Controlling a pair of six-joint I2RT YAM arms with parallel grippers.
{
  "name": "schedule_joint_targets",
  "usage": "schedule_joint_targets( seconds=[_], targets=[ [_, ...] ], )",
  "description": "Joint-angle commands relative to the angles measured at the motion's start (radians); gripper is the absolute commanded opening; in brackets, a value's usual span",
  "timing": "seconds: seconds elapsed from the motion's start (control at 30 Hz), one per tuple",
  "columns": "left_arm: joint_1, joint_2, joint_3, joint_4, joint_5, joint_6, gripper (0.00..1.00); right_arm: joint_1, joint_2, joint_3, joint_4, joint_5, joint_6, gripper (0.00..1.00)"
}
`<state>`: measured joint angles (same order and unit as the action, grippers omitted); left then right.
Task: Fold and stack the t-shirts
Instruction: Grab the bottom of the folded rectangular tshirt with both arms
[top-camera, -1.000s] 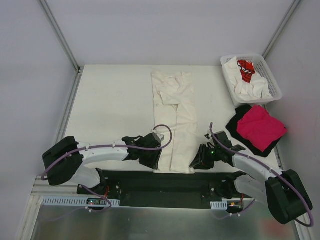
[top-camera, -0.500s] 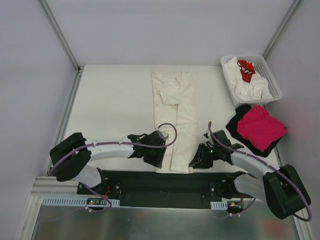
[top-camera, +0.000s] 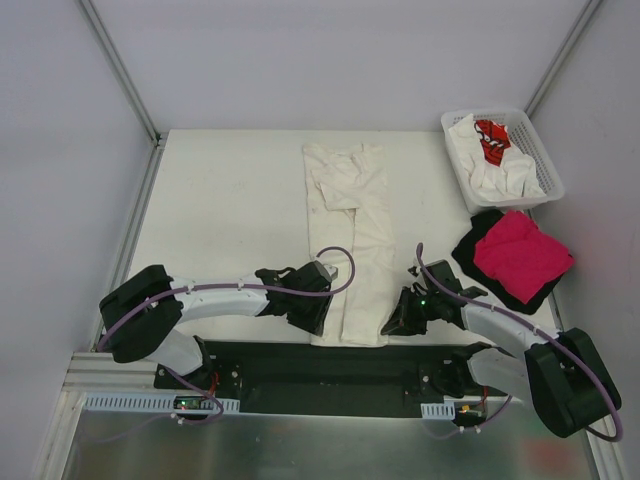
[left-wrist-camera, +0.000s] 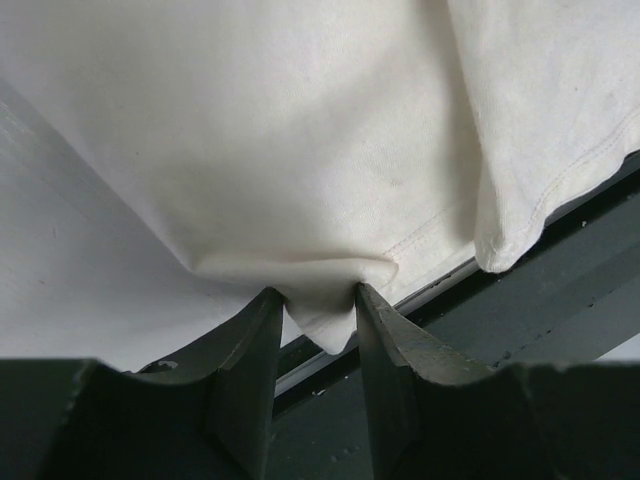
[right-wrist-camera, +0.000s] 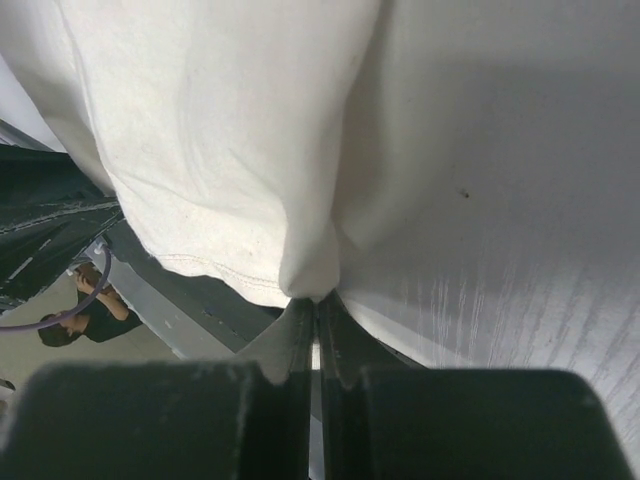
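Cream-white t-shirt (top-camera: 352, 230) flat on surface (top-camera: 220, 200); left end effector (left-wrist-camera: 318, 300) is closing on one near hem corner, right end effector (right-wrist-camera: 317, 305) pinches the other.

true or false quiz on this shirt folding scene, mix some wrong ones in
1. The pink t-shirt lies on top of the black t-shirt. True.
2. The basket holds nothing. False: it holds white shirts and a red-print shirt.
3. The right gripper is shut on the near edge of the cream t-shirt. True.
4. The cream t-shirt is spread out with both sleeves wide. False: it is folded into a long narrow strip running away from the arms.
5. The left gripper is over the basket. False: it is closing on the cream t-shirt's near left corner.
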<state>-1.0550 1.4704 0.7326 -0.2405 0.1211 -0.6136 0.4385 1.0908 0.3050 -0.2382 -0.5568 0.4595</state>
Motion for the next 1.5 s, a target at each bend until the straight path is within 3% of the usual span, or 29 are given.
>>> schedule_joint_targets(
  seconds=[0.0,0.27,0.43,1.0,1.47],
  targets=[
    [-0.008,-0.008,-0.015,0.001,-0.041,0.011,0.33,0.005,0.001,0.017,0.011,0.011,0.005,0.01],
    [-0.007,-0.05,-0.006,-0.013,-0.156,-0.017,0.16,0.006,-0.009,0.019,0.02,0.014,0.008,0.01],
    [-0.005,-0.07,0.02,-0.034,-0.233,-0.025,0.13,0.006,-0.022,0.022,0.022,0.026,-0.001,0.01],
    [0.001,-0.044,0.096,-0.068,-0.275,0.029,0.11,0.002,-0.039,0.083,0.002,0.044,-0.008,0.01],
    [0.032,-0.116,0.085,-0.094,-0.35,0.055,0.13,-0.046,0.057,0.221,0.002,0.069,-0.064,0.01]
  ],
)
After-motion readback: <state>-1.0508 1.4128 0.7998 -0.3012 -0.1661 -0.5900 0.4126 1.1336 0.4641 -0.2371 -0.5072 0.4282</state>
